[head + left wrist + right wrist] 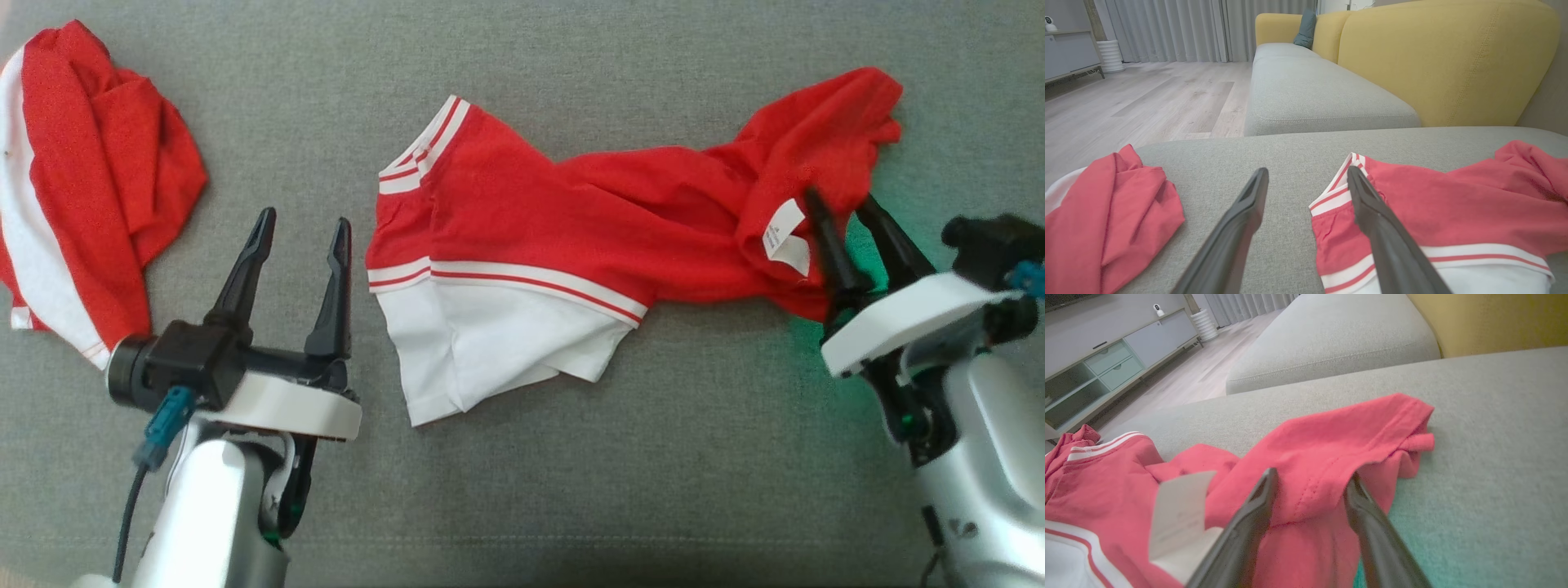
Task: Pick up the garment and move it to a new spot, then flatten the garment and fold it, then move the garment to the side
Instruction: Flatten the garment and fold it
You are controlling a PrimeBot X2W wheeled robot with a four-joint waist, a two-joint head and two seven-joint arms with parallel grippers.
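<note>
The garment [571, 212], a red shirt with a white lower part and red-white striped trim, lies stretched and crumpled across the grey cushion. Its right end is bunched up, with a white label [785, 233] showing. My right gripper [839, 200] sits at that bunched end. In the right wrist view its two fingers straddle a raised fold of the red garment [1331, 449], jaws still apart, right gripper [1310, 475] low on the cloth. My left gripper [304, 222] is open just left of the shirt's striped edge, holding nothing. In the left wrist view the left gripper [1306, 171] points past the garment [1453, 212].
A second red and white garment [90, 163] lies heaped at the far left of the grey cushion [571, 490]. A yellow sofa backrest [1445, 61] rises behind, and wooden floor [1147, 94] lies beyond the cushion's edge. A low cabinet [1106, 363] stands by the wall.
</note>
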